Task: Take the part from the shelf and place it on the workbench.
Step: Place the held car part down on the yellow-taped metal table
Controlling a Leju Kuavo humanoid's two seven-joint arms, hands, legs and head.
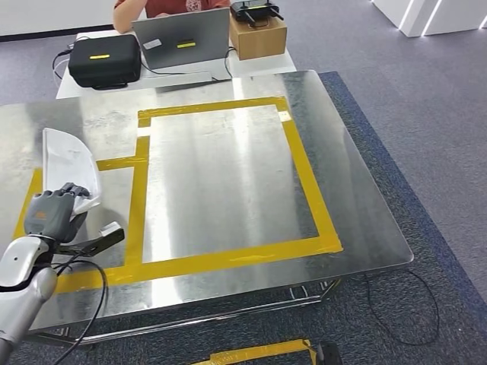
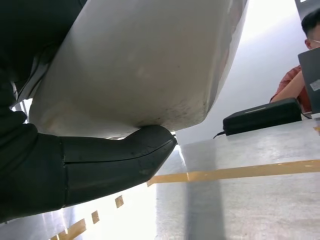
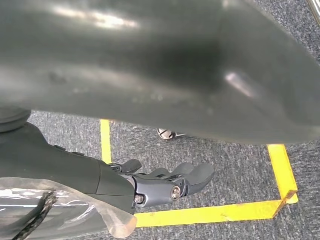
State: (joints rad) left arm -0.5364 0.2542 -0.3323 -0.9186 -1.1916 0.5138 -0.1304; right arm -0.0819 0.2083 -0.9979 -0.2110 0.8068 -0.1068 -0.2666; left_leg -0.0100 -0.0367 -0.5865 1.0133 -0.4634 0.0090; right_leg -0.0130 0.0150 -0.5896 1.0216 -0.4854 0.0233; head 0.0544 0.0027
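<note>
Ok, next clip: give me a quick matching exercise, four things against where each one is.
Things:
1. white part
2. black case
3. cardboard box
4. right hand

Places:
A. above grey carpet with yellow tape
B. white table, beside the laptop's left edge
C. held by the left hand over the metal workbench
D. white table, right of the laptop

Pairs: 1-C, 2-B, 3-D, 4-A

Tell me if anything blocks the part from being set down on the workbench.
Nothing visible does. The left hand holds the white part over the workbench, by the yellow tape. The metal beneath and beside it looks bare.
</note>
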